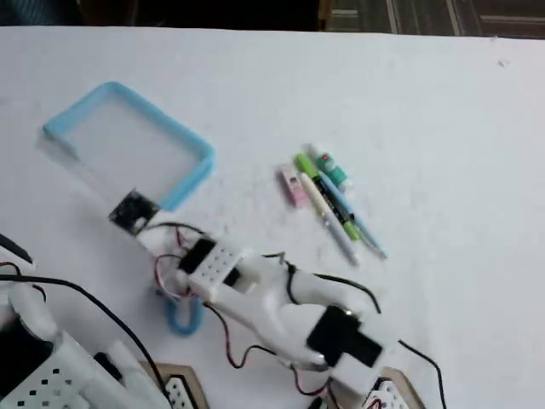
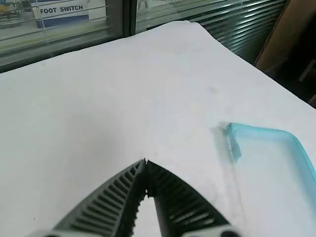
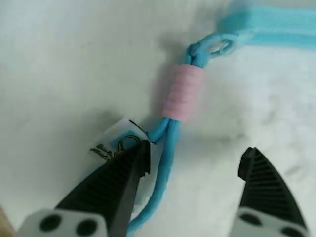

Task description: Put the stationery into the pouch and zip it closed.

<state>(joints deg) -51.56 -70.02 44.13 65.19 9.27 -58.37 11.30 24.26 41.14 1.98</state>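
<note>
The clear pouch with blue trim lies flat at the table's left, and its end is also in the left wrist view. The stationery, which is several pens, a pink eraser and a small green-capped tube, lies in a bunch at the middle. My right gripper is open just above the table, straddling the pouch's blue pull cord below its pink bead. One finger covers a small tag. The right arm hides most of the cord; its loop pokes out. My left gripper is shut and holds nothing.
The left arm's base and loose cables crowd the near left corner. White tabletop stretches beyond the pouch and to the right of the pens. The table's far edge runs along the back.
</note>
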